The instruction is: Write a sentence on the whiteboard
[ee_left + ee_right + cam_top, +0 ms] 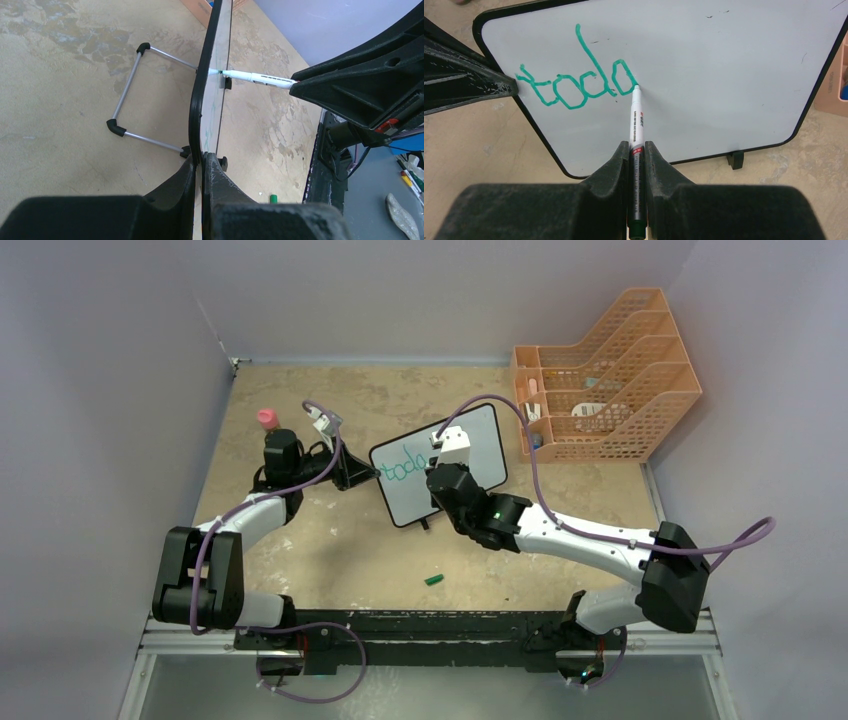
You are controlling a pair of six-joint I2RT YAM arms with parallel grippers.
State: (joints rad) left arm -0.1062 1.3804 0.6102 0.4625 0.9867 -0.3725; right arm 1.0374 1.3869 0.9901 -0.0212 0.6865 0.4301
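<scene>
The whiteboard (482, 440) stands propped at the middle of a mottled tan table (330, 540), boxed by pale lilac walls (400, 290), with an orange rack (610, 370) in the far right corner and a green cap (434, 579) lying nearer. The left gripper (201, 161) pinches the board's left edge. The right gripper (637, 150) pinches a marker (636, 120), whose tip touches the board.

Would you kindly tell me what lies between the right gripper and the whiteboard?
A white marker: clamped in the right gripper, it bridges the gap, its tip touching the whiteboard. The right wrist view shows this best.
</scene>
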